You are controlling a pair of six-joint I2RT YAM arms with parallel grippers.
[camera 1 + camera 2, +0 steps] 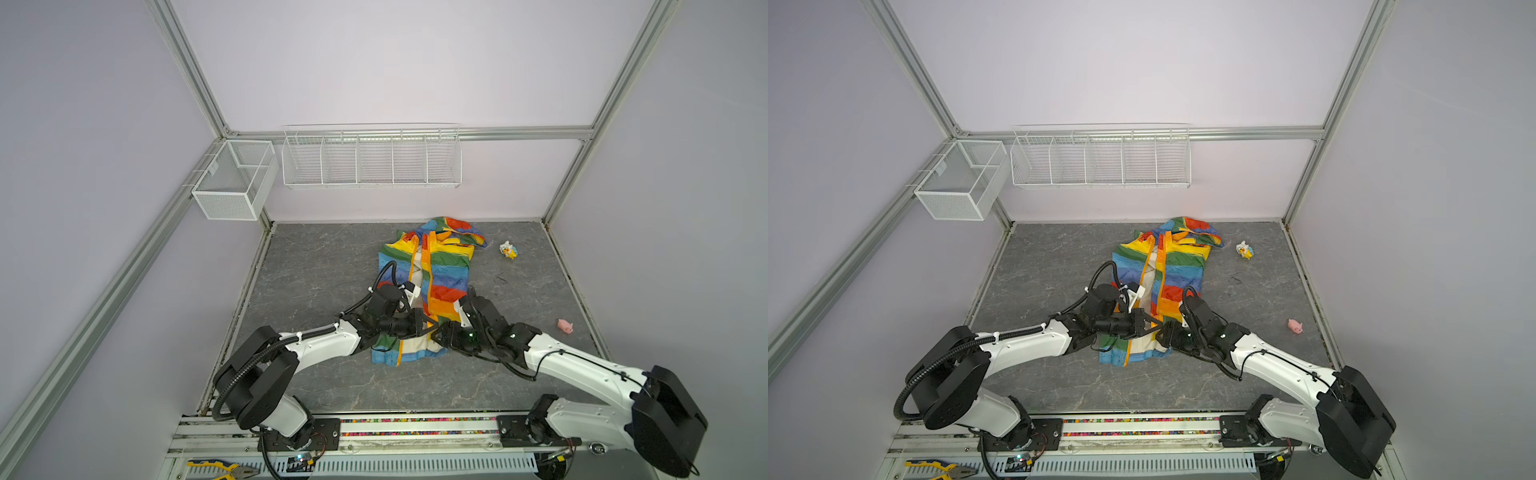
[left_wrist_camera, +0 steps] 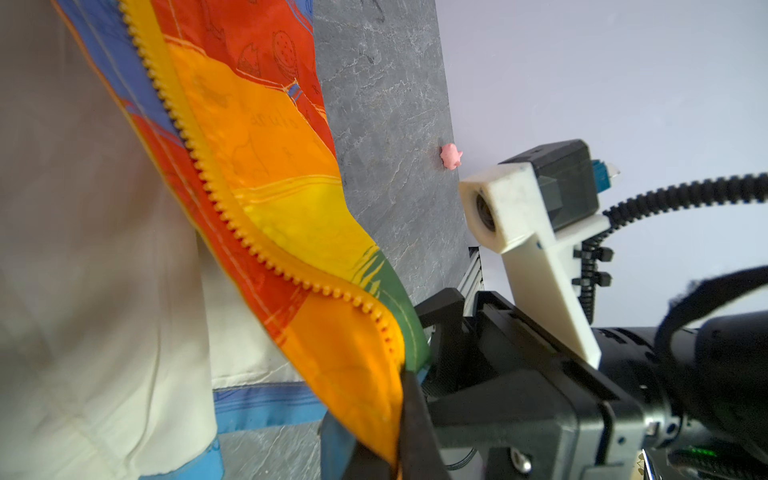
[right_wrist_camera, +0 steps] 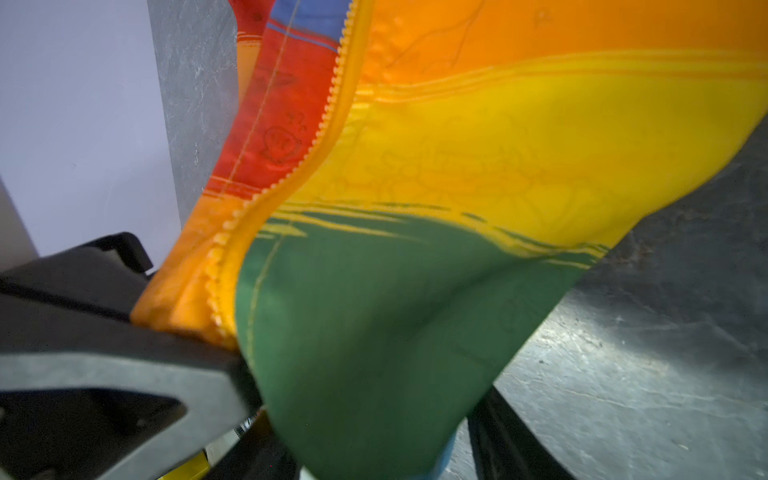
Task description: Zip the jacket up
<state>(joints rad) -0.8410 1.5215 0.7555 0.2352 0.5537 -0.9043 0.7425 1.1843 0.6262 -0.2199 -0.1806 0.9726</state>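
— Two grippers meet at the six o'clock end of the jacket. The left gripper is clamped on the orange zipper edge, holding it up off the table.
— And the right gripper?
— Jaws apart around the green hem, not pinching. The jacket lies mid-table, hood at twelve o'clock, front open, cream lining showing.
— So it's the first step: bringing the zipper's bottom ends together.
— I'd say so. Next, the right jaws must close, then both ends need lining up.
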